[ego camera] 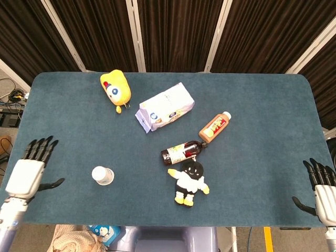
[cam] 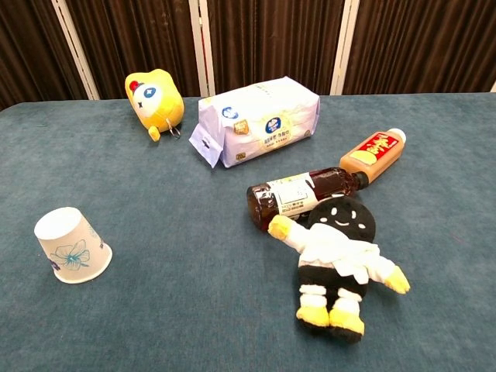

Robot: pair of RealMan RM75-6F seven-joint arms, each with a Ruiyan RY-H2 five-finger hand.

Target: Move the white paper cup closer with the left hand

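The white paper cup (ego camera: 103, 175) (cam: 71, 246), printed with a blue flower, stands upside down on the blue table near its front left. My left hand (ego camera: 29, 170) is at the table's left edge, well to the left of the cup, fingers spread and holding nothing. The right hand (ego camera: 323, 190) hangs at the table's front right corner with its fingers apart and empty. Neither hand shows in the chest view.
A yellow plush toy (ego camera: 116, 89), a pale purple packet (ego camera: 164, 106), an orange bottle (ego camera: 214, 126), a dark bottle (ego camera: 182, 151) and a black-and-white doll (ego camera: 190, 181) lie across the table's middle and back. The table's front edge (ego camera: 157, 224) runs close below the cup.
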